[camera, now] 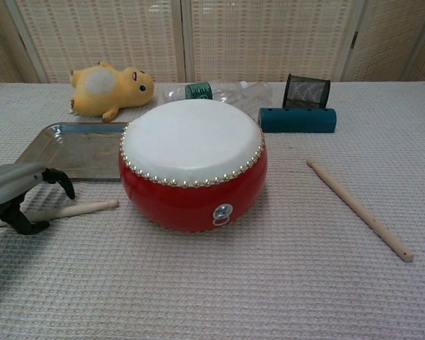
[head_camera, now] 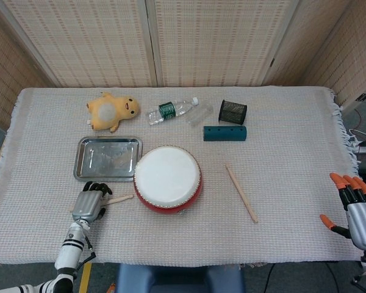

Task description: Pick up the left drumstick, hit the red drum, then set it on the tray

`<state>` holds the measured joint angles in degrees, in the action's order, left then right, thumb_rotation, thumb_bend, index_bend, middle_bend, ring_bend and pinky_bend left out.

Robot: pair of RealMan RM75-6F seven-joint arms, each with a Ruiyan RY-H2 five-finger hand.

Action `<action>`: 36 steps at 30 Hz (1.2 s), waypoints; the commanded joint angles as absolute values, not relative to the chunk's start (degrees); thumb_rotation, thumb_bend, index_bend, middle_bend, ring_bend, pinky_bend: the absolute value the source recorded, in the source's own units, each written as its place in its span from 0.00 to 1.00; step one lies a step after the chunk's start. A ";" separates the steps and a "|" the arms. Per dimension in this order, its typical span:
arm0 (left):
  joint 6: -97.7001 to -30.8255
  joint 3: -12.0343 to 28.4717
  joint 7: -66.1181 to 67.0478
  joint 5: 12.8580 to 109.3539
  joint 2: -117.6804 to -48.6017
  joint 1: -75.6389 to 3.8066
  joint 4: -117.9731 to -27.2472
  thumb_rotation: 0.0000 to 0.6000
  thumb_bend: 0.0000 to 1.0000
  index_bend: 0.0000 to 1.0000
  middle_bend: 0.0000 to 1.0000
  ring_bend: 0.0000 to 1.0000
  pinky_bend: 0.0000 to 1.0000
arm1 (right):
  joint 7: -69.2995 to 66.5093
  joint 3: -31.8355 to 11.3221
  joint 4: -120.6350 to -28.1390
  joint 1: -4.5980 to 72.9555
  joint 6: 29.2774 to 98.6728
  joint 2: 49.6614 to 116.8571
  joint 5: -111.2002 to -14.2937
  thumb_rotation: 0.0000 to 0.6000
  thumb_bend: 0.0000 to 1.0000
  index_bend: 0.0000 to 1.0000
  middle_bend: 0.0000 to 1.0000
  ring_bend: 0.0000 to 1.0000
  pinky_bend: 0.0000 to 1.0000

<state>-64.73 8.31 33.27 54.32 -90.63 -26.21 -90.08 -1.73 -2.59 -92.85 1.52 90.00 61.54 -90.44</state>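
My left hand [head_camera: 89, 203] sits at the lower left of the head view, directly over the left drumstick [camera: 78, 209]. Its dark fingers [camera: 60, 181] are curled down astride the shaft, but I cannot tell whether they have clamped it; the stick lies flat on the counter [head_camera: 280, 232]. The stick's long axis runs roughly left to right, tip just beside the red drum [head_camera: 168, 179], with the tray [head_camera: 107, 174] just above in frame. My right hand [head_camera: 354, 207], lower right, is spread, empty and well apart. I judge the grasp belongs to the left.
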 commanded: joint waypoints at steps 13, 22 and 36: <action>-61.81 6.25 33.30 51.78 -87.59 -27.65 -94.20 1.00 0.30 0.43 0.19 0.14 0.08 | -1.96 -2.51 -92.86 1.54 89.42 61.49 -90.09 1.00 0.18 0.00 0.13 0.00 0.11; -62.76 5.31 30.86 53.80 -87.33 -27.61 -95.42 1.00 0.30 0.44 0.20 0.14 0.08 | -1.94 -2.53 -92.97 1.56 89.15 61.44 -89.86 1.00 0.18 0.00 0.13 0.00 0.11; -64.92 6.08 30.63 54.52 -93.25 -28.66 -89.42 1.00 0.30 0.50 0.22 0.14 0.08 | -2.10 -2.54 -92.96 1.31 89.11 61.30 -89.37 1.00 0.18 0.00 0.13 0.00 0.11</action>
